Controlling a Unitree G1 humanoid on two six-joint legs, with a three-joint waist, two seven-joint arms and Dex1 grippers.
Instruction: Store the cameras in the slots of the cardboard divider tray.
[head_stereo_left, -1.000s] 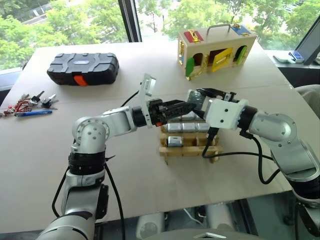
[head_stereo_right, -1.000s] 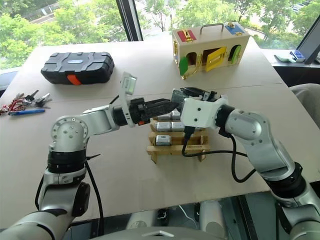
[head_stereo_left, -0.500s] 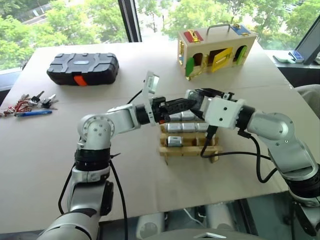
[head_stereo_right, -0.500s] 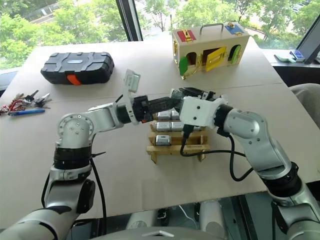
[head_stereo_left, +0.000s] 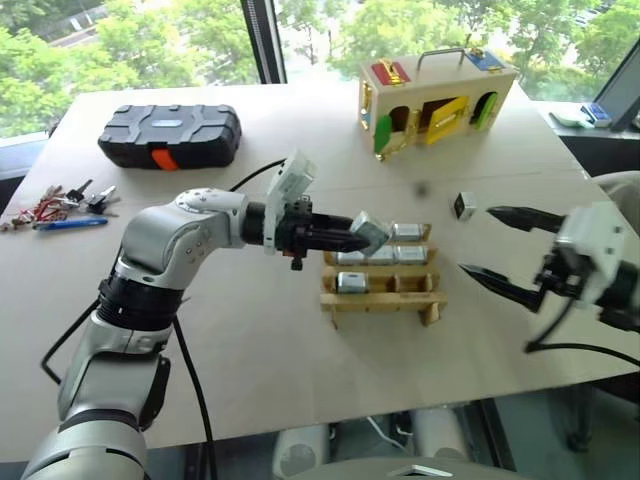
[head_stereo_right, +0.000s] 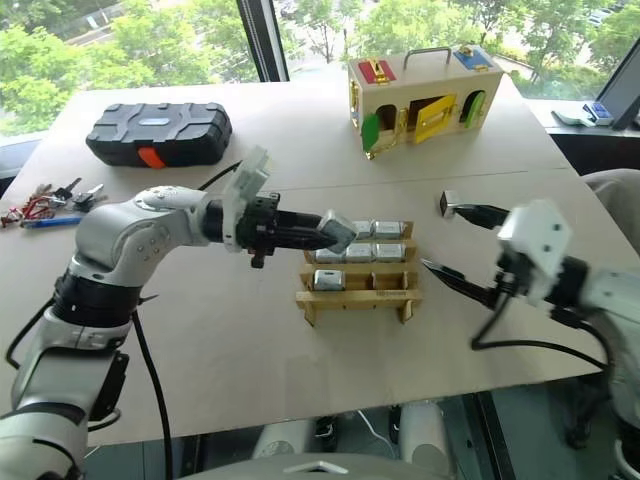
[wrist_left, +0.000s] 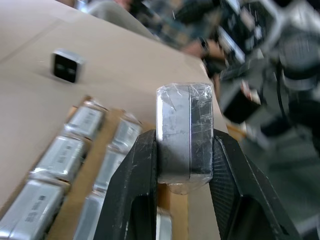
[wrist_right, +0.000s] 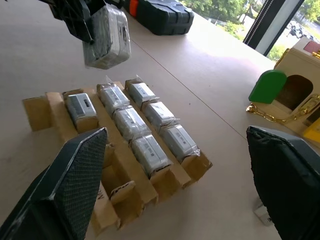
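Note:
My left gripper (head_stereo_left: 358, 235) is shut on a silver-grey camera (head_stereo_left: 368, 230) wrapped in clear film and holds it tilted just above the back left corner of the cardboard divider tray (head_stereo_left: 385, 301). The left wrist view shows that camera (wrist_left: 184, 132) pinched between both black fingers (wrist_left: 135, 190). Several more cameras (wrist_right: 131, 121) lie in the tray's back and middle rows, and one (head_stereo_left: 351, 282) lies in the front left slot. My right gripper (head_stereo_left: 476, 239) hangs open and empty to the right of the tray.
A small silver and black box (head_stereo_left: 465, 205) lies loose on the table right of the tray, near my right gripper's upper finger. A wooden box with coloured doors (head_stereo_left: 437, 95) stands at the back, a black case (head_stereo_left: 170, 135) at the back left, and keys (head_stereo_left: 60, 205) at the far left.
The two grippers met over the tray; my left gripper shut on the camera. My right gripper opened, let it go and pulled back to the right.

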